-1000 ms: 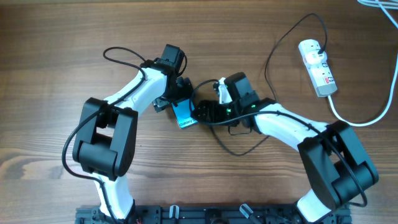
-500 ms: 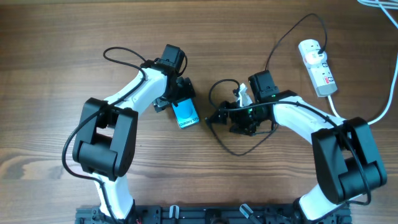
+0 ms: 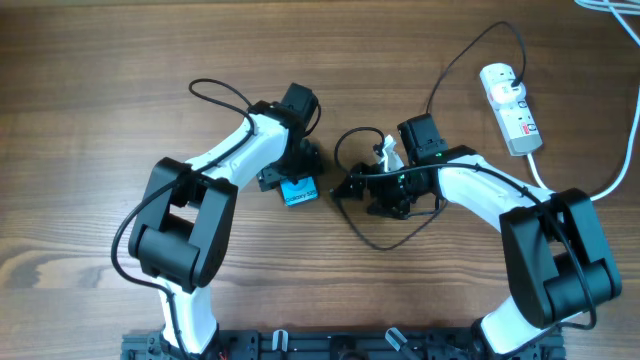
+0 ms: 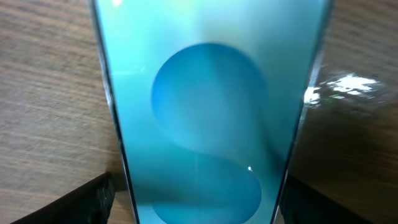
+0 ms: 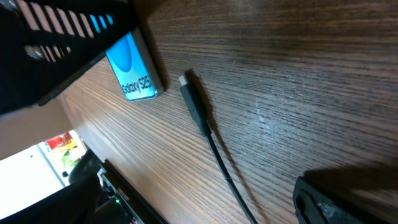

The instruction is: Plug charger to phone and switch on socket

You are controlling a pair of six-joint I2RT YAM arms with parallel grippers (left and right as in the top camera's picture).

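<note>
The phone (image 3: 298, 191), with its turquoise screen, lies on the wooden table, half covered by my left gripper (image 3: 292, 178). In the left wrist view the phone (image 4: 199, 93) fills the frame and sits between the two dark fingers (image 4: 93, 199), which close on its sides. The charger (image 3: 432, 100) loops across the table. Its connector tip (image 5: 194, 106) lies loose on the wood just right of the phone (image 5: 134, 68). My right gripper (image 3: 352, 186) is open and empty beside the tip; both of its fingers (image 5: 336, 199) show. The socket (image 3: 510, 108) lies at the back right.
The socket's thick white cord (image 3: 590, 190) curves along the right edge of the table. The black cable makes a loose loop (image 3: 385, 240) in front of my right arm. The robot base bar (image 3: 320, 345) runs along the front edge.
My right gripper drew back to the right from the phone a second ago, leaving the connector on the table. My left gripper has shifted right over the phone and covers more of it.
</note>
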